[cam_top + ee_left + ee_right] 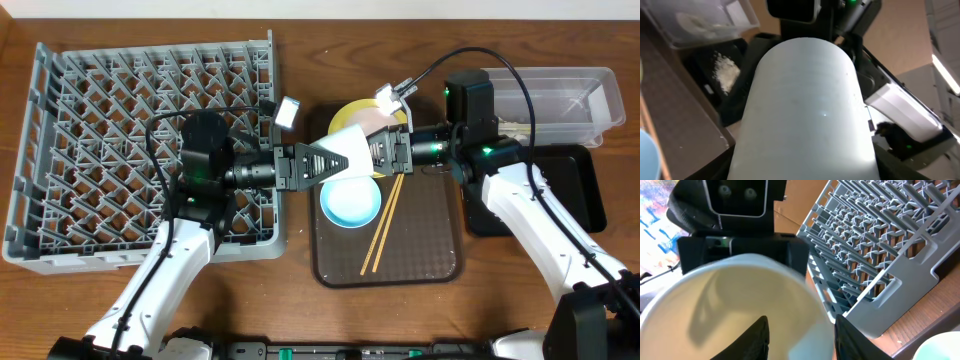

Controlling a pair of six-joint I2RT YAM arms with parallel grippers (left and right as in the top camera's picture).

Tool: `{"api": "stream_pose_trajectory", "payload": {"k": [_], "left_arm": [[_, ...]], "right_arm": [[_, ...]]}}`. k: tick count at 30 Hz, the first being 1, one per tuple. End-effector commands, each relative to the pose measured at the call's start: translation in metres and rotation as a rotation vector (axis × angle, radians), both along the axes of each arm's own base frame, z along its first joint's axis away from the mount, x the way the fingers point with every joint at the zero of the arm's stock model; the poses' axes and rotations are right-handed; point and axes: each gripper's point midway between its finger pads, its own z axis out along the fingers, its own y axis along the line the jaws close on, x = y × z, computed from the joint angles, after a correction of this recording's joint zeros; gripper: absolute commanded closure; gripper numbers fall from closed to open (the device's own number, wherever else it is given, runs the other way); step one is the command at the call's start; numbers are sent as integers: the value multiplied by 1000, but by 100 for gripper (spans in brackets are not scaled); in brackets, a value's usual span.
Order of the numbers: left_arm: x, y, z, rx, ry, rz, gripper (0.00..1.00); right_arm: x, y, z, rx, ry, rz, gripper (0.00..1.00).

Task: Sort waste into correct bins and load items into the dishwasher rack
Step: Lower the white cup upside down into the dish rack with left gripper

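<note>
The white cup (347,152) hangs on its side between both grippers, above the brown tray. My left gripper (335,162) is shut on it; its outer wall (805,110) fills the left wrist view. My right gripper (380,156) is open, one finger inside the cup (730,305) and one outside the rim. The light-blue bowl (350,201) and two chopsticks (383,226) lie on the tray. The yellow plate (347,114) is behind the bowl. Off-white crumbs (726,71) lie in the black tray (583,190). The clear tub (560,95) is at the far right. The wrapper is not visible.
The grey dishwasher rack (100,150) fills the left of the table and also shows in the right wrist view (880,240). The brown serving tray (440,250) sits in the middle. Bare wooden table runs along the front edge.
</note>
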Motion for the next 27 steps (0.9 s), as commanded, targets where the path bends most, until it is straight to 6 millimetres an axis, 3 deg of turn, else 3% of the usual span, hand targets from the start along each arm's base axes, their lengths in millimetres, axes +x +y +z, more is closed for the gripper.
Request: {"api": "stream_pose_trajectory", "payload": {"k": [1,5,10,15,19,23,27], "left_arm": [[17,14,3,21,-122,72,57],[33,38,3,31,-142,153,57],[50,72,-3,59,-157,255,58],[71,112,-25,142,-121,422,59],[81,142,-44,223,-74,537,61],[83,168,-62,361,-33,636,62],[74,193,-71,586,0,707,63]], "right_arm": [[4,-7,1,15,4,0,58],[17,-27,1,21,13,-54,53],[38,-53,-5,-12,-11,-160,57],[58,-73,-49,-234,-12,-329,60],[53,-90,-81,-411,7,-376,62],[46,-105,-94,-540,0,-397,62],[39,-123,-94,-663,-30,-429,61]]}}
